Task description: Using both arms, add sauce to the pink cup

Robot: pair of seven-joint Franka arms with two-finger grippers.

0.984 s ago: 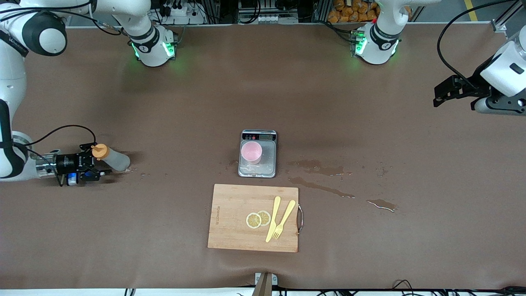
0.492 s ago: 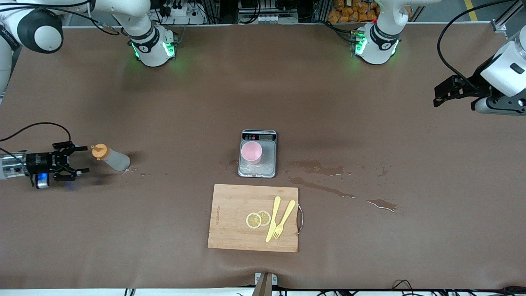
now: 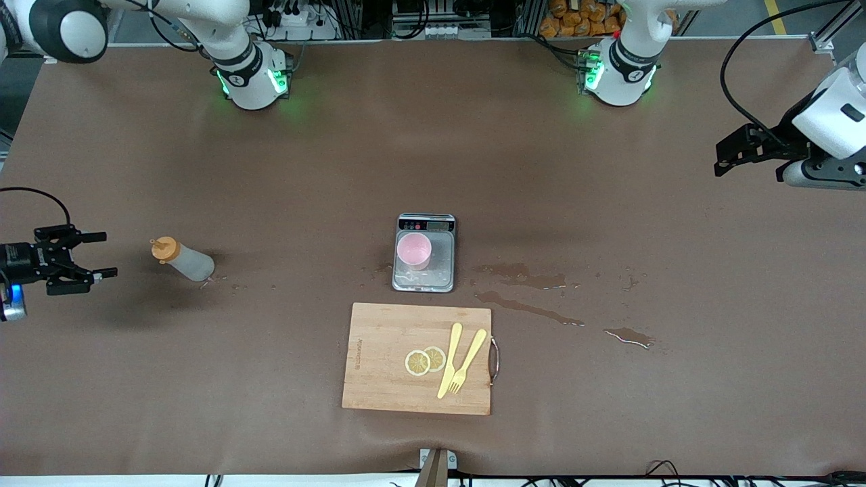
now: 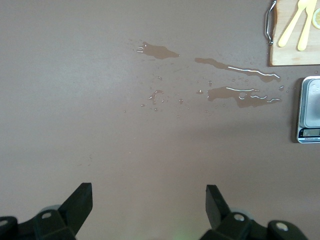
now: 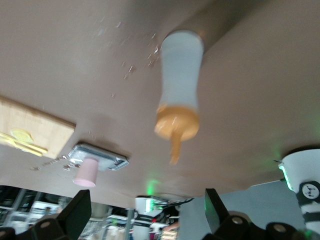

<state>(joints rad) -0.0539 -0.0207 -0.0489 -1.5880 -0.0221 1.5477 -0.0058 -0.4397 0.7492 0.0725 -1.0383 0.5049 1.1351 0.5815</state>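
The sauce bottle (image 3: 181, 260) with its orange cap stands free on the table toward the right arm's end; it also shows in the right wrist view (image 5: 181, 75). My right gripper (image 3: 98, 256) is open and empty, a short way from the bottle toward the table's end; its fingers frame the right wrist view (image 5: 147, 197). The pink cup (image 3: 413, 250) sits on the silver scale (image 3: 440, 274) at mid-table, and shows in the right wrist view (image 5: 86, 173). My left gripper (image 3: 721, 157) waits open and empty over the left arm's end (image 4: 149, 192).
A wooden cutting board (image 3: 379, 379) lies nearer the camera than the scale, with two lemon slices (image 3: 425, 360) and a yellow knife and fork (image 3: 462, 362). Puddles of liquid (image 3: 521, 274) spread from the scale toward the left arm's end, also seen in the left wrist view (image 4: 240, 95).
My right gripper was around the bottle, let it go and drew back toward the right arm's end of the table. The bottle stays standing. The left arm has not moved.
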